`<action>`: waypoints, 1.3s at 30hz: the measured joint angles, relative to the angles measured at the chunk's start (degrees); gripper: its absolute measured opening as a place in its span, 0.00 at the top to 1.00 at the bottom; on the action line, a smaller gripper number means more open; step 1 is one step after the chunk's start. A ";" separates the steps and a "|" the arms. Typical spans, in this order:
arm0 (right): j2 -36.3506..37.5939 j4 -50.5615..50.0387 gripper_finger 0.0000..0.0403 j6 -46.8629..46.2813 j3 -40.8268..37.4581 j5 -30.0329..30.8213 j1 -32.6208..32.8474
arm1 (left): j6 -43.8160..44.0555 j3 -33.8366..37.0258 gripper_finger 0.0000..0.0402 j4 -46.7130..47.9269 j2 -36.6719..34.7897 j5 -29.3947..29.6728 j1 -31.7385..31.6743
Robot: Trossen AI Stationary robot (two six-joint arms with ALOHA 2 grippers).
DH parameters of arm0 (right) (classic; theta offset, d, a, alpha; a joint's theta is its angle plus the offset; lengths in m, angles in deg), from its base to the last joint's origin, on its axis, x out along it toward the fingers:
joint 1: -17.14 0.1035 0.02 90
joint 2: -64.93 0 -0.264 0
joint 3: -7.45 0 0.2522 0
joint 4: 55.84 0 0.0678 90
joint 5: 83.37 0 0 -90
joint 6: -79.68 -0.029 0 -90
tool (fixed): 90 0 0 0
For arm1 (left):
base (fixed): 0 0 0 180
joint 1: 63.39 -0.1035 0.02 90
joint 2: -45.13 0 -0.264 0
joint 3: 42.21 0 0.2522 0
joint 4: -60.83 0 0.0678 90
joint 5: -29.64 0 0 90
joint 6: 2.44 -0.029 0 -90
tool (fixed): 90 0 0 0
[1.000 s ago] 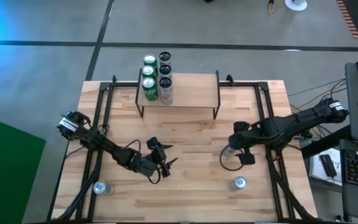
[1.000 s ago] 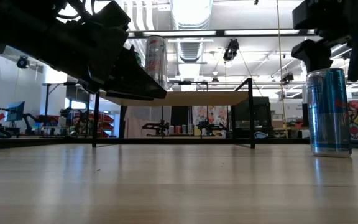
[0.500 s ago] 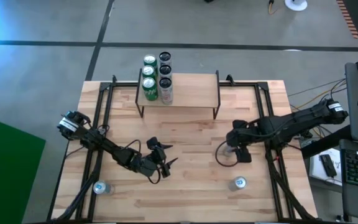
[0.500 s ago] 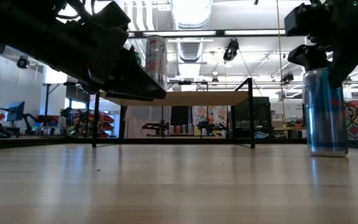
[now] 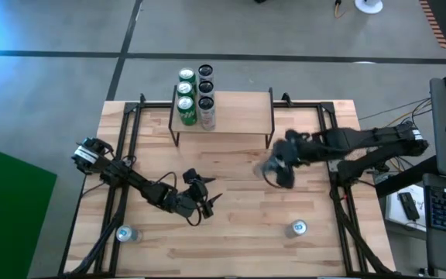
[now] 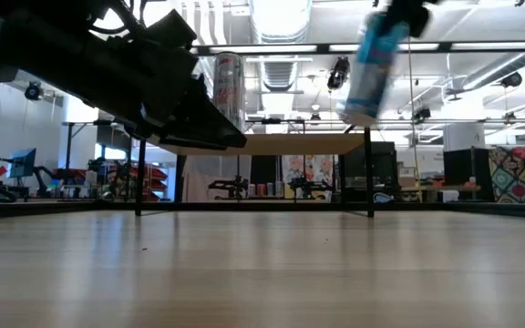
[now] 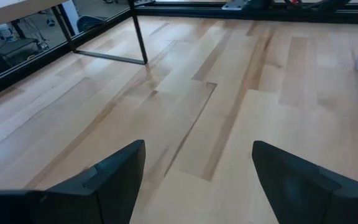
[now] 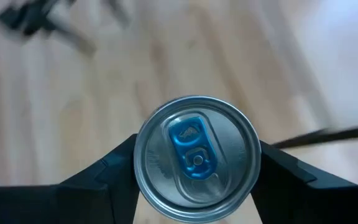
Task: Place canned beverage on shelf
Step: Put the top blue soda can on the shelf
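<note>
Motion-blurred airborne can [image 6: 375, 56], its top just inside the low view's edge; holding right gripper [image 5: 279, 167] smeared from above.

No readable text on any can

Grey floor [image 5: 68, 31], ceiling strip lights [image 6: 272, 47] — cluttered workshop

right gripper [image 8: 194, 180] | closed on blue can [image 6: 375, 62] | lifted off table, tilted, nearer shelf [image 5: 235, 108]
</note>
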 joint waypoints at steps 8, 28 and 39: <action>-16.34 -6.04 0.43 9.67 24.47 -0.09 -13.18 | 1.05 0.00 0.30 -0.03 0.00 0.00 -0.84; -45.99 -16.50 0.42 25.22 61.31 -9.70 -37.63 | 0.76 0.00 0.30 2.61 0.00 -0.07 -0.73; -45.59 -18.82 0.42 28.07 61.58 -11.77 -39.48 | -0.92 0.00 0.30 3.39 -0.07 -0.09 -3.93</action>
